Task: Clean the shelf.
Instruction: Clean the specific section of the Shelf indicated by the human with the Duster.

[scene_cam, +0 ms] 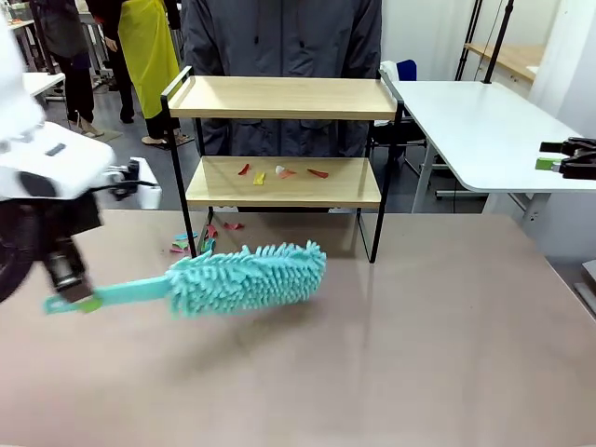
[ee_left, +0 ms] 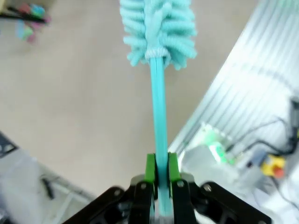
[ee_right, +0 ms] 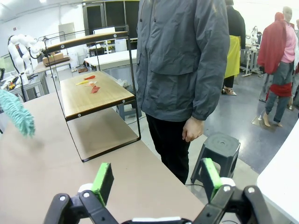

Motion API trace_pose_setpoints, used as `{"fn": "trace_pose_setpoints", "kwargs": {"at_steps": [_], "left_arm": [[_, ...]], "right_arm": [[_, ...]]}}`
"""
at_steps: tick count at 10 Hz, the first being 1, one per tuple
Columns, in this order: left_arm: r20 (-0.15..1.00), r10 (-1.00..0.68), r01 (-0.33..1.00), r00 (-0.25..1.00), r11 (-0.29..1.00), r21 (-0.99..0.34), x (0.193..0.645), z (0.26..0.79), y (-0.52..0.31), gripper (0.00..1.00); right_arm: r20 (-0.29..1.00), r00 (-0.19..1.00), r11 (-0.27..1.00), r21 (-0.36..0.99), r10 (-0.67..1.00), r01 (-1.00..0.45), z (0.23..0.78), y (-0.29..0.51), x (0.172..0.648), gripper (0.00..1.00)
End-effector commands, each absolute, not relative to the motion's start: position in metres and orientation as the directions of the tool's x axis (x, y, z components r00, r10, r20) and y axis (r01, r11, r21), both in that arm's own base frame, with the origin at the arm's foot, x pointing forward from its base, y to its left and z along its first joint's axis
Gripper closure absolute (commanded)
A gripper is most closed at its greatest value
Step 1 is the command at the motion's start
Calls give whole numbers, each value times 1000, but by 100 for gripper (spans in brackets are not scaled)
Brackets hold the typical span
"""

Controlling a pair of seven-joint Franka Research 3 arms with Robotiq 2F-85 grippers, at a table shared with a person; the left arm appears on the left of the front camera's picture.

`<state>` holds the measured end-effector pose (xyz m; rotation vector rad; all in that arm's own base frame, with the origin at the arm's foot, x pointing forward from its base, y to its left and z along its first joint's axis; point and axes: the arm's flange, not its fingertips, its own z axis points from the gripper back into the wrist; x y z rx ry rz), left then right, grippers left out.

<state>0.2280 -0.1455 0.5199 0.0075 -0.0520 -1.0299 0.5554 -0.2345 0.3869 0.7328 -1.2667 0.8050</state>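
- Nearest, at 8 o'clock in the front view: left gripper point(scene_cam: 76, 296) clamped on the very end of the teal handle, green pads point(ee_left: 150, 167) pinched tight on it in the left wrist view.
- Out from there toward centre: microfibre duster point(scene_cam: 247, 277) carried low over the brown table point(scene_cam: 419, 354), fluffy head level with the foot of the rack, not yet on any board.
- Over at 3 o'clock: right gripper point(scene_cam: 562, 160) parked wide apart, nothing between the jaws, well clear of the work.
- Further back, at 12 o'clock: the shelf point(scene_cam: 284, 98) standing at the far table edge, red and yellow scraps point(scene_cam: 279, 172) lying on the lower board, more scraps on the table by its left front leg point(scene_cam: 191, 244).
- Behind it: a person point(scene_cam: 279, 37) in a grey jacket, close up against the rack.
- Risk, as a judgement: held by the tip, so a long lever; could twist in the pads on a hard sweep.
- Risk again: a light rack on thin legs, so a knock from the head against the black frame could shove or tip it toward the person.
- Also likely: scraps flicked off the back edge rather than gathered.
- Hard to read: left gripper blurred and half cut off in the front view; scraps too small to name the material.
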Motion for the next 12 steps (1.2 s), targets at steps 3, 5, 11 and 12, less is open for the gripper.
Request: {"fn": "trace_pose_setpoints", "kwargs": {"at_steps": [3,5,11,12], "left_arm": [[-184,-851,871,491,477,117,204,582,-151,87],[-165,-815,832,555,542,121,214,598,-172,87],[-165,-854,870,493,481,109,193,580,-147,87],[-165,-854,870,493,481,109,193,580,-147,87]], "right_arm": [[987,111,534,31,119,-845,389,-233,556,0],[987,111,534,31,119,-845,389,-233,556,0],[987,111,534,31,119,-845,389,-233,556,0],[987,111,534,31,119,-845,389,-233,556,0]]}}
